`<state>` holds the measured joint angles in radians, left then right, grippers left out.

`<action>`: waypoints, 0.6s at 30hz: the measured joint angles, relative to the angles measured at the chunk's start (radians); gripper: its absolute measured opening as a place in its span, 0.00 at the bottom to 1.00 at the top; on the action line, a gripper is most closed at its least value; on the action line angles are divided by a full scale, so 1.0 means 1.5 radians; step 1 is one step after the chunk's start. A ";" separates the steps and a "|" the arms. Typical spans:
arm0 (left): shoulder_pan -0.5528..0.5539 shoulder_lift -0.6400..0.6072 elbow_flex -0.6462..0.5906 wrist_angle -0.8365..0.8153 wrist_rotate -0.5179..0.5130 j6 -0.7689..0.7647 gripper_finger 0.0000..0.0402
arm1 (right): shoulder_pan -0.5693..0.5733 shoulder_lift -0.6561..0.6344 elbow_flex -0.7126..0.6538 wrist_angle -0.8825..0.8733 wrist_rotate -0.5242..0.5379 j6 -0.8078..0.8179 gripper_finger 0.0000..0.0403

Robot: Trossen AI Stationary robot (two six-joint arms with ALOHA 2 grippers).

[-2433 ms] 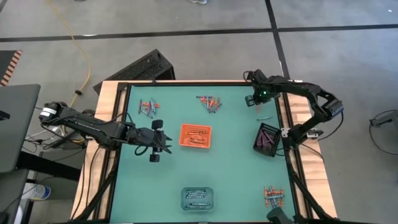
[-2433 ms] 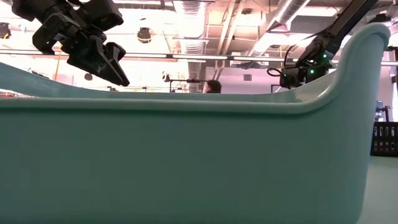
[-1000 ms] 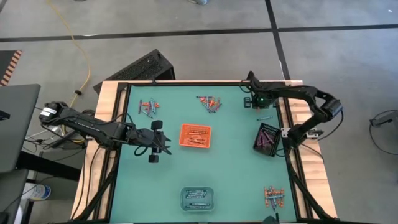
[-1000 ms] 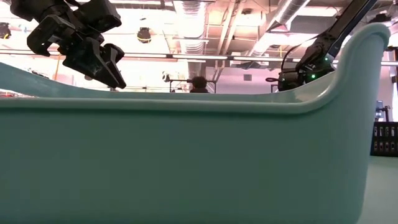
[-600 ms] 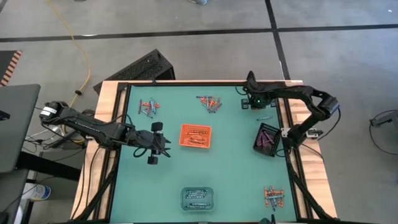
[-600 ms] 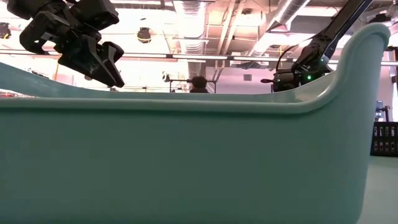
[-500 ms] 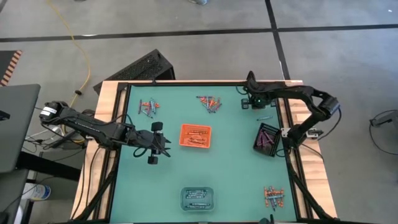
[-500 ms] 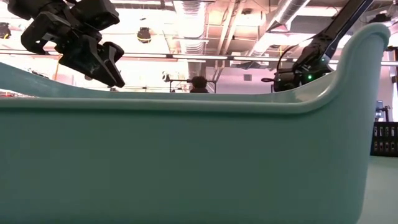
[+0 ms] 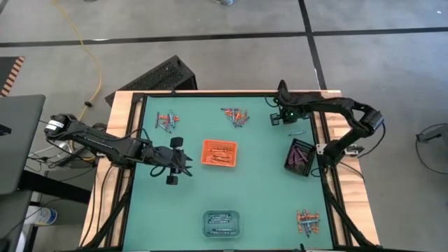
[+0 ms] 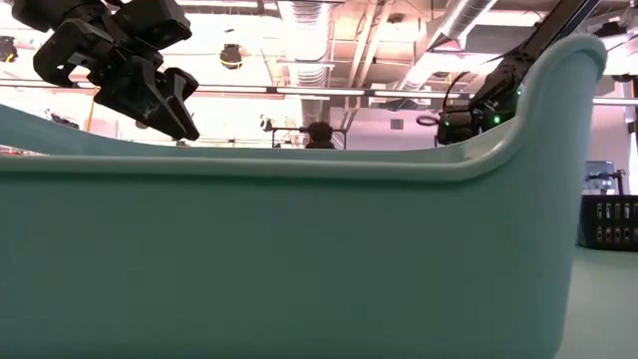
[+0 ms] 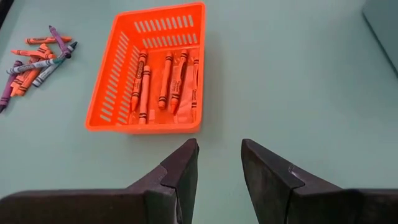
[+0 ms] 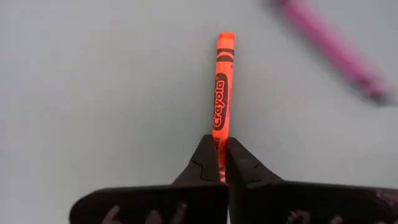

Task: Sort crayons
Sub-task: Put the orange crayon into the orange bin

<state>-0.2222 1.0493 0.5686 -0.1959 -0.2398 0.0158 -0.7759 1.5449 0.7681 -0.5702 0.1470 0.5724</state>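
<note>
1. Near the far right corner of the green worktop [image 9: 266, 203], the right claw [image 12: 222, 149] is down at the surface with its fingers pinched together on the lower end of 1 orange crayon [image 12: 221, 96]; most of the stick juts out ahead of the fingertips, lying flat.
2. Just beside it lies a pink crayon [image 12: 336, 46], untouched and blurred.
3. The left claw [image 11: 219, 163] hangs over the worktop left of centre, fingers partly apart and holding nothing, pointed toward the orange tray [image 11: 122, 93], which already has several orange crayons lying in it.
4. Loose mixed crayons sit in small heaps: 1 at the far left [image 9: 166, 120], 1 at the far middle [image 9: 236, 115], 1 at the near right corner [image 9: 307, 222]. A black tray [image 9: 300, 155] stands at the right edge and a teal tray [image 9: 222, 223] at the near middle.
5. Handling, as a judgement: a crayon is light, stiff and waxy — brittle if bent, and its paper wrap gives a fair hold. Gripped this close to 1 end, it may pivot or droop when lifted; a pinch nearer the middle would sit steadier.
6. The sort looks partway done, and this orange crayon most likely belongs in the orange tray — a long carry across the worktop
</note>
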 joint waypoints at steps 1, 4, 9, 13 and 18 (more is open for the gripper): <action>0.000 0.000 0.000 0.000 0.000 0.000 0.28 | 0.008 -0.006 0.002 0.001 -0.016 -0.007 0.00; 0.000 0.000 0.000 0.000 0.000 0.000 0.28 | 0.036 -0.023 0.014 0.007 -0.036 -0.035 0.00; 0.000 0.000 0.000 0.000 -0.001 -0.003 0.28 | 0.107 -0.030 0.045 0.007 -0.032 -0.072 0.00; 0.000 0.000 0.000 0.000 -0.001 -0.003 0.28 | 0.187 -0.030 0.068 0.049 -0.065 -0.128 0.00; 0.000 0.000 0.000 0.001 -0.002 0.001 0.28 | 0.303 -0.031 0.094 0.166 -0.117 -0.207 0.00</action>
<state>-0.2222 1.0492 0.5686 -0.1946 -0.2424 0.0175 -0.3219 1.4990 0.9085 -0.3208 -0.0288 0.2624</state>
